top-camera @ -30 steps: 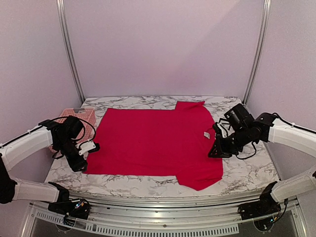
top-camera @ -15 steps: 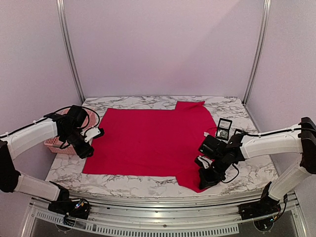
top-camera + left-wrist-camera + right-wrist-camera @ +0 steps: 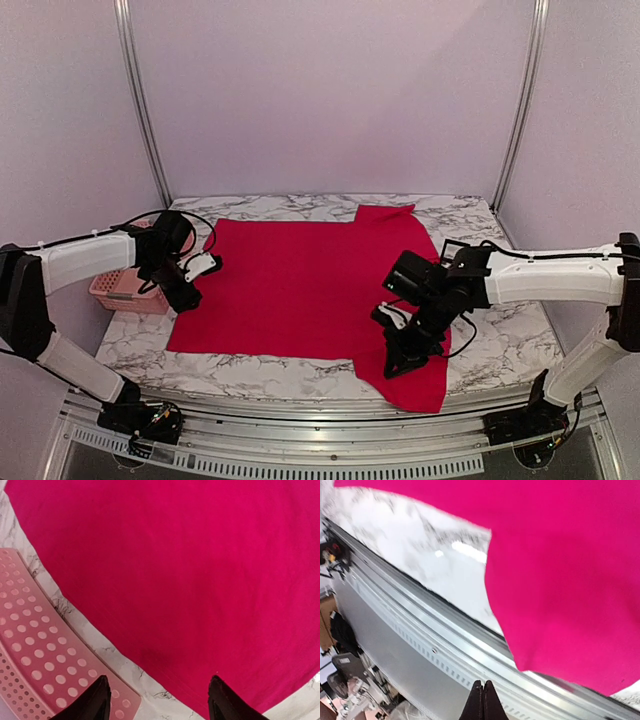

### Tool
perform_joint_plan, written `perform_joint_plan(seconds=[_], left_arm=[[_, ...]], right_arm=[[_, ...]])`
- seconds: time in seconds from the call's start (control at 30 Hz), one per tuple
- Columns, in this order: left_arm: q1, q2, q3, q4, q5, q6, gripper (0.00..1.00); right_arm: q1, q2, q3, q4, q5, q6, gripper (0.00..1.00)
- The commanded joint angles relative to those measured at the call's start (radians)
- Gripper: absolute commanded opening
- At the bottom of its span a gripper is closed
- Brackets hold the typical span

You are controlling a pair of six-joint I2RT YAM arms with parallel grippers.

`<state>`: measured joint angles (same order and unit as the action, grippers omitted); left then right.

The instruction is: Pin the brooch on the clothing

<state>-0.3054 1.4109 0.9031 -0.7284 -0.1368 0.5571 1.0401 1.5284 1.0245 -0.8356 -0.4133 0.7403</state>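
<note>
Clothing (image 3: 300,285) laid flat on desk (image 3: 300,375) for pinning. Left gripper (image 3: 157,702) fingers apart over its edge beside basket (image 3: 30,650); right gripper (image 3: 482,695) closed, empty, above near sleeve. Brooch unseen.

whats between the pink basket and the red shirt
Only a bare strip of marble table separates basket from shirt, clearest in the left wrist view.

left gripper (image 3: 160,702) spread wide, right gripper (image 3: 482,700) pinched together (both pointing downward)

Plain lilac walls (image 3: 330,90), two aluminium corner posts (image 3: 141,105), marble-patterned tabletop (image 3: 290,206), soft even light
</note>
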Motion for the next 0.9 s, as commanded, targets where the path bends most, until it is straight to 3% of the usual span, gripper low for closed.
perform_joint_plan(seconds=[0.0,0.2,0.47,0.67,0.87], left_arm=[[-0.024,0.062,-0.020,0.110,-0.076,0.028,0.66],[-0.061,0.096,-0.100,0.142,-0.150,0.047,0.62],[-0.152,0.030,-0.273,0.137,-0.239,0.059,0.61],[-0.157,-0.057,-0.362,0.088,-0.241,0.068,0.61],[-0.156,-0.156,-0.382,0.010,-0.215,0.055,0.61]], right_arm=[[-0.198,0.003,0.086,-0.017,0.110,-0.094,0.00],[-0.389,0.067,0.019,0.145,0.264,-0.144,0.00],[-0.432,0.159,-0.122,0.203,0.368,-0.133,0.00],[-0.432,0.074,-0.256,0.234,0.286,-0.071,0.00],[-0.432,-0.020,-0.259,0.200,0.246,-0.042,0.00]])
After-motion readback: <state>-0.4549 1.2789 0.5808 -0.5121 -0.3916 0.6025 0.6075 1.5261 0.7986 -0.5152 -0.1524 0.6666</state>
